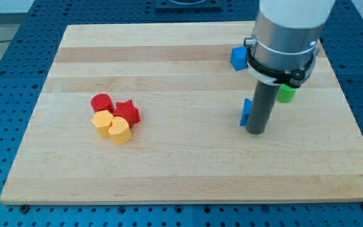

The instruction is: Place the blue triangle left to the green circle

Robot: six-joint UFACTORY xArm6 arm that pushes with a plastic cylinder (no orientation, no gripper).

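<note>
Nearest the view's bottom, the wooden board (188, 183) shows a bare strip of pale planks. Toward the view's left sits a tight cluster of four blocks: a yellow heart (120, 130) lowest, a yellow block (101, 122) of unclear, perhaps hexagonal shape touching it on the left, a red star (127, 112) just above the heart, and a red cylinder (101, 102) at the cluster's upper left. All four look pressed against one another.

Right of centre, my tip (256, 131) rests on the board; as a plain rod it has nothing to clench or release, and it grasps nothing. The blue triangle (246, 111) stands on the rod's left side, touching it or just beside it, partly hidden by the rod. A little farther back and to the right, the green circle (287, 93) peeks out from under the arm's grey collar, so the triangle lies to its left and slightly nearer. Farther still, a blue cube (238, 58) sits near the board's top edge, just left of the collar.
</note>
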